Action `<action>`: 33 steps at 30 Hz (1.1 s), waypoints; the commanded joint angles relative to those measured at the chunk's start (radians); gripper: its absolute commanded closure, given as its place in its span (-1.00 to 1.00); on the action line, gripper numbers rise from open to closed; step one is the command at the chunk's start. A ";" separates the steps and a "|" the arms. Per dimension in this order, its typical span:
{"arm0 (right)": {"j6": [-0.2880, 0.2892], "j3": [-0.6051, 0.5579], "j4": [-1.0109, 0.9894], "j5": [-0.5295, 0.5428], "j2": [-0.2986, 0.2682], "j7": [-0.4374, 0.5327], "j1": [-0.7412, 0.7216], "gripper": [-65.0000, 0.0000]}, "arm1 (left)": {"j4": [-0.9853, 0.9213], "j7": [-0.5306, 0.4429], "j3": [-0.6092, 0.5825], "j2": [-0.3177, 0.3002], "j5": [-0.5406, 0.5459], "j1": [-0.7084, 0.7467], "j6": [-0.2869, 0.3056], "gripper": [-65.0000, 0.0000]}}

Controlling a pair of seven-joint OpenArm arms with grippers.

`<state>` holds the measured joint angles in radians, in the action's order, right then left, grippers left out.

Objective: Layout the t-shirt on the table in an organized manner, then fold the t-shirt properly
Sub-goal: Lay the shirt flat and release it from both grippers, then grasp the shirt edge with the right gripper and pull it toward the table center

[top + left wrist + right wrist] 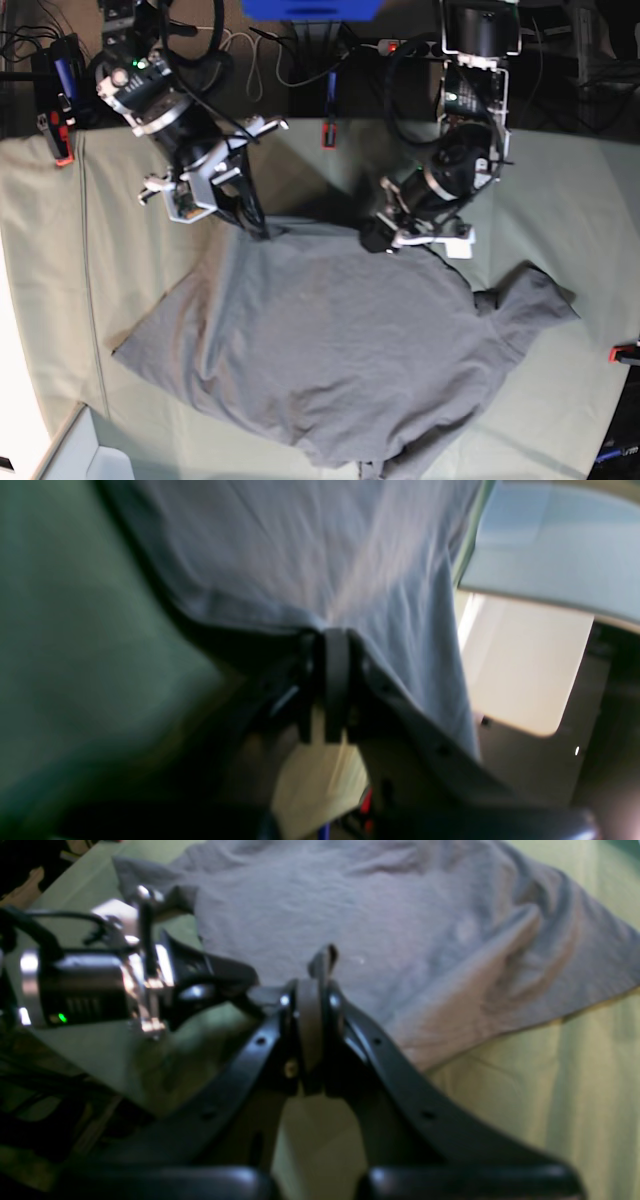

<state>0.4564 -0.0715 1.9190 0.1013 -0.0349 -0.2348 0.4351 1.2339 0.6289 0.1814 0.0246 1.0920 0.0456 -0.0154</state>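
Grey t-shirt (pixel 330 350) edge pinched in both lowered tools, left (pixel 330 635) and right (pixel 312 985).

Bare table (pixel 60 300) lies open at the base view's left and far right, free for a gripper to pass. The t-shirt (pixel 330 350) covers the middle and near side. Both arms crowd its far edge, with 2 red clamps (pixel 62 150) at the table's edges.

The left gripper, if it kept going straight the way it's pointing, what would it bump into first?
The t-shirt. The left gripper is already pinching its edge, so grey fabric lies right ahead. The green-covered table probably comes next, though depth is blurry.
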 commanded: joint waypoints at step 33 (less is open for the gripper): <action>0.003 -0.069 -0.312 0.016 -0.099 0.027 -0.227 0.14 | 0.024 -0.002 0.669 -0.570 0.340 0.015 0.007 1.00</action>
<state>0.4564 -0.1394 1.5902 0.1055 -0.1356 -0.2344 0.2146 1.2438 0.6464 0.8421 -0.5144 1.3792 0.0734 0.0006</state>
